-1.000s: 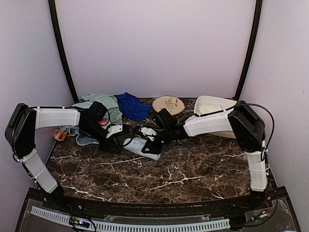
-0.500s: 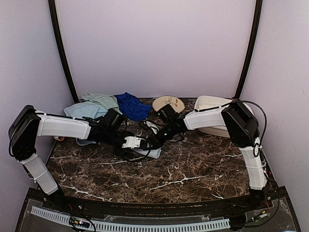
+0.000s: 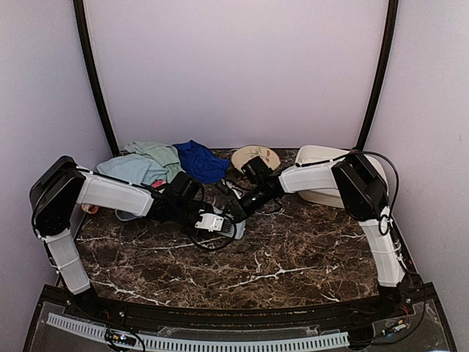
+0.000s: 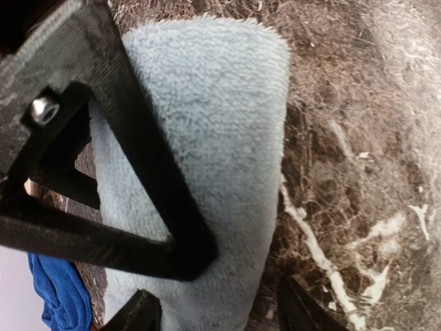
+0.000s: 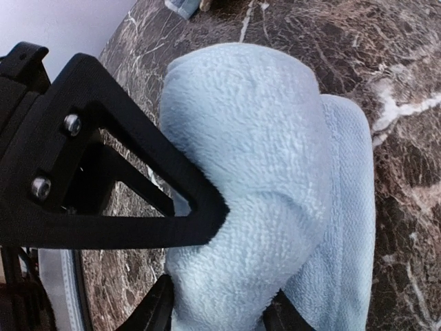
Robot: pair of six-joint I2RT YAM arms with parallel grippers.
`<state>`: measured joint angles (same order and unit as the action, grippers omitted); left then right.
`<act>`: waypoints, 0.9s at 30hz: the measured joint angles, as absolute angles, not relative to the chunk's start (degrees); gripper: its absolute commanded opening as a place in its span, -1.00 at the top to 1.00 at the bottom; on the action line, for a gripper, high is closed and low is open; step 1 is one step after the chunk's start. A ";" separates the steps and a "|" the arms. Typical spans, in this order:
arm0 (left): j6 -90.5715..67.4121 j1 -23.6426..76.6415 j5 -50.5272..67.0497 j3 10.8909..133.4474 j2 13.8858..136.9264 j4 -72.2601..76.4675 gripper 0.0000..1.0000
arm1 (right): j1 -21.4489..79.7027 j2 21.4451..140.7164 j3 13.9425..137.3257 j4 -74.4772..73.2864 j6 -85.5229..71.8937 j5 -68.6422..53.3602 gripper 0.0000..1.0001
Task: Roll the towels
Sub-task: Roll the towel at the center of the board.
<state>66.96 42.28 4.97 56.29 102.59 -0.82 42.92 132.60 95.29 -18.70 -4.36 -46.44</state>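
One dark marble counter (image 3: 308,257) under everything. Carries a white tub (image 3: 322,158) at the far right corner, heaped towels (image 3: 150,163) at the far left, a patterned plate (image 3: 256,156) on the far edge. Mid-counter: left gripper (image 3: 222,224) astride the rolled light blue towel (image 4: 220,138), jaws released; right gripper (image 3: 234,213) against it from the far side, clamped or slack, cannot tell.

Plain pale-blue rolled terry towel (image 5: 275,172). Dark brown marble tabletop (image 3: 293,257), white-veined. Royal-blue crumpled cloth towel (image 3: 199,160); round beige plate (image 3: 267,154), brown motif.
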 measured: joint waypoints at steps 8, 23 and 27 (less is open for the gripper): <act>65.45 40.93 7.33 63.33 107.18 -3.05 0.54 | 40.75 129.25 91.31 -17.74 -6.98 -44.12 -1.00; 58.15 35.79 23.07 80.16 115.15 -24.40 0.57 | 38.52 94.76 55.13 -0.95 -0.16 -10.72 -1.00; 57.84 35.03 26.48 84.25 117.30 -29.82 0.53 | 46.00 86.72 49.52 3.07 8.58 -1.91 -1.00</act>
<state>57.84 35.03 26.48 84.25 117.30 -29.82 46.00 86.72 49.52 3.07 8.58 -1.91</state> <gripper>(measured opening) 0.226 0.996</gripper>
